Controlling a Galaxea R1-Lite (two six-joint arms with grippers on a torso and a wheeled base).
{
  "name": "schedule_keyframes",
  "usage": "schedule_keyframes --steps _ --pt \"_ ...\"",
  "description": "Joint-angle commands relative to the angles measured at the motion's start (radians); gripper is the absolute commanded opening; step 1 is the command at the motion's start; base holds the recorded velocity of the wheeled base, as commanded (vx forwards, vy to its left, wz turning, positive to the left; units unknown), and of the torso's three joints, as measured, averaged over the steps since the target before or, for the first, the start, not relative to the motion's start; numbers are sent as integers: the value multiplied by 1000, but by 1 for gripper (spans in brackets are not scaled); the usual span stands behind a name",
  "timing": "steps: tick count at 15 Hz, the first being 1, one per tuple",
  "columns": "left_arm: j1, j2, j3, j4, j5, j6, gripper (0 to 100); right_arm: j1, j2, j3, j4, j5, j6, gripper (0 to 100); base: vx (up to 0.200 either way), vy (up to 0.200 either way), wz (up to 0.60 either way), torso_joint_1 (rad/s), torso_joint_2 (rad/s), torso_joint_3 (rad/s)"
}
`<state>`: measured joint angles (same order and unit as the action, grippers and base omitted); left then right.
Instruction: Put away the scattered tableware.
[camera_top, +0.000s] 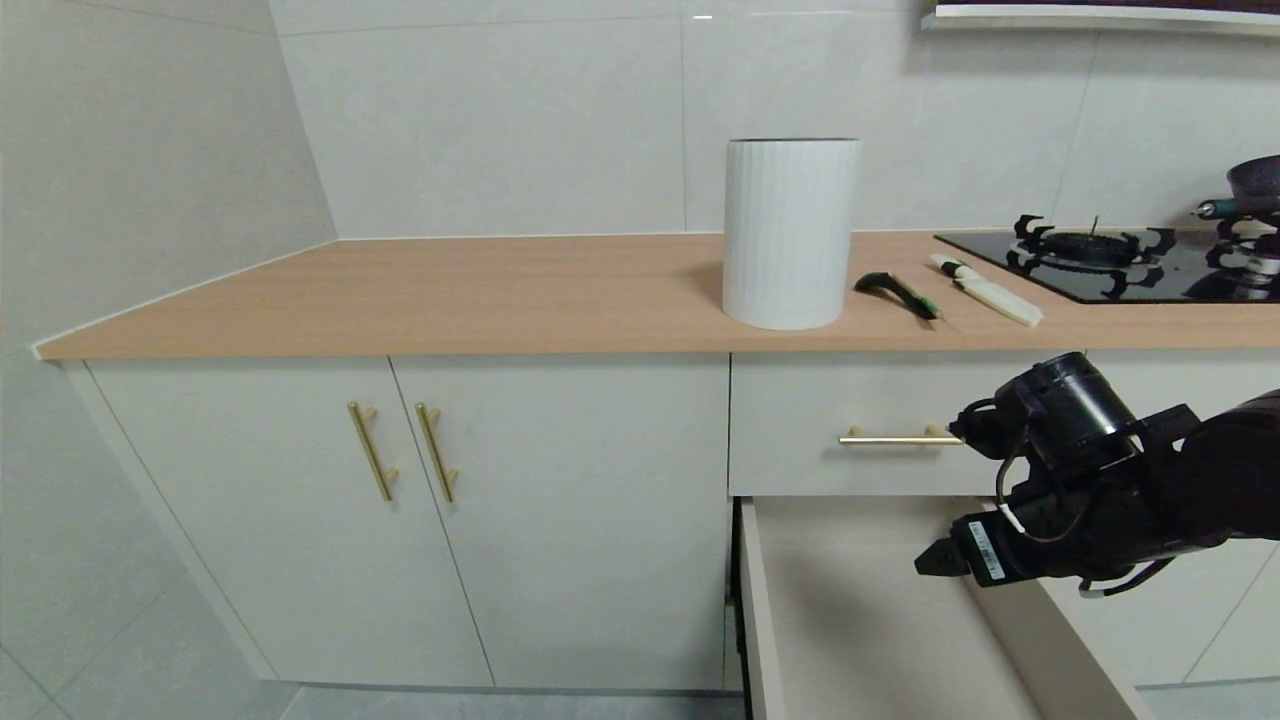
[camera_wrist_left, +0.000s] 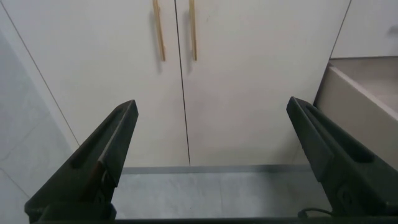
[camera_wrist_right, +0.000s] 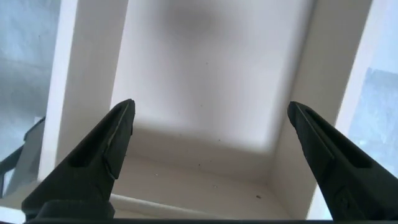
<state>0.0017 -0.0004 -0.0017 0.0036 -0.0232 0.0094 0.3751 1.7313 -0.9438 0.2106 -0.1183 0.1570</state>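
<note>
right pincer (camera_wrist_right: 210, 106): jaws apart, nothing held, above open drawer (camera_top: 760, 600). black-handled utensil (camera_top: 895, 292) and white utensil (camera_top: 988, 292): on counter (camera_top: 500, 290) beside canister (camera_top: 790, 230). i'd rise clear of the drawer front, then grip each across its handle.

Right arm (camera_top: 1215, 480): comes in from the right side of the open drawer (camera_top: 757, 600), forearm roughly level, just above the drawer's rim.
Right gripper (camera_wrist_right: 208, 106): over the drawer's interior, aimed down into it, clear of floor and walls.
Right fingers (camera_wrist_right: 109, 149): spread wide apart.
Left gripper (camera_wrist_left: 211, 106): outside the drawer, off its left side, held low.
Left fingers (camera_wrist_left: 106, 149): spread wide apart.
</note>
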Motion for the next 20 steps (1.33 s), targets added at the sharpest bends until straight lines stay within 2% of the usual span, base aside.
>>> schedule_keyframes --steps 1,7,11,13,14,15,16,20 --pt "0 0 0 -1 0 0 100 2 -4 0 1 0 -1 100 0 0 0 168 -554 -295" --pt "0 0 0 -1 0 0 100 1 -2 7 -23 0 -1 100 0 0 0 176 -483 -286" --pt "-2 0 0 -1 0 0 100 -38 -2 -29 -188 -3 -16 100 0 0 0 98 -228 -137" --pt "0 0 0 -1 0 0 100 -78 47 -182 -228 -6 -50 100 0 0 0 13 -30 -16" --pt "0 0 0 -1 0 0 100 -93 99 -323 -181 -7 -48 100 0 0 0 0 0 0" --pt "0 0 0 -1 0 0 100 -99 122 -382 -154 -9 -47 100 0 0 0 0 0 0" --pt "0 0 0 -1 0 0 100 -104 171 -501 -93 -24 -42 100 0 0 0 0 0 0" --pt "0 0 0 -1 0 0 100 -105 215 -569 -54 -60 6 100 0 0 0 0 0 0"
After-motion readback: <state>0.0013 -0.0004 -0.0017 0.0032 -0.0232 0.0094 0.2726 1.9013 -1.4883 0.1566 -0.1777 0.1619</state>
